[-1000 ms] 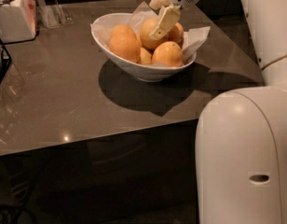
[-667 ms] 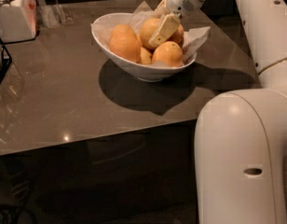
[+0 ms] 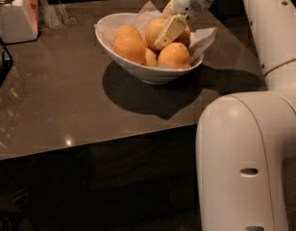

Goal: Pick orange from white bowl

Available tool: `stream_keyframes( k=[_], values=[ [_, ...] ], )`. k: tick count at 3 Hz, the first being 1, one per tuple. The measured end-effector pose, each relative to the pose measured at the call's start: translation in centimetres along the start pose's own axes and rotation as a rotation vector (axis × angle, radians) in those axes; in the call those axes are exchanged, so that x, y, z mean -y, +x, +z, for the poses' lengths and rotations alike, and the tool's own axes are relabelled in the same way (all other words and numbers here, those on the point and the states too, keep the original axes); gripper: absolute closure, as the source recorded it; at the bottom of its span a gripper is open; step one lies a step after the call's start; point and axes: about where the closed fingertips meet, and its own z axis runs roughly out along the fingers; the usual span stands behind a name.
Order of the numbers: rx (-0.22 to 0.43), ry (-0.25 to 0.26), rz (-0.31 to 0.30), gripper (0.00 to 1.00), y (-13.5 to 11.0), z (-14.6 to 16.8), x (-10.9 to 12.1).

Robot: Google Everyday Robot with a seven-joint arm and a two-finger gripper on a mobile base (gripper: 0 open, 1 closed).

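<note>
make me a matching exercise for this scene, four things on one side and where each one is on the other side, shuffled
Things
1. end effector
2. white bowl
3. white boxy container
4. crumpled paper

Places
A. far back left of the table
B. lining the bowl, sticking out past its right rim
C. down at the oranges piled in the bowl
D. on the table, toward the back, right of centre

Pairs: 1-C, 2-D, 3-A, 4-B

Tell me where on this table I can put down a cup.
Bare table lies left of and in front of the white bowl, up to the white container. Crowded: the bowl itself, where the gripper sits among the oranges.
</note>
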Motion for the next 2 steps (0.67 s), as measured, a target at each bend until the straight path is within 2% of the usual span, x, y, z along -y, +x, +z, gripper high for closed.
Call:
stream_keyframes(
  k=[2],
  values=[
    [-0.001, -0.010, 0.012, 0.98, 0.04, 0.04, -0.05]
  ],
)
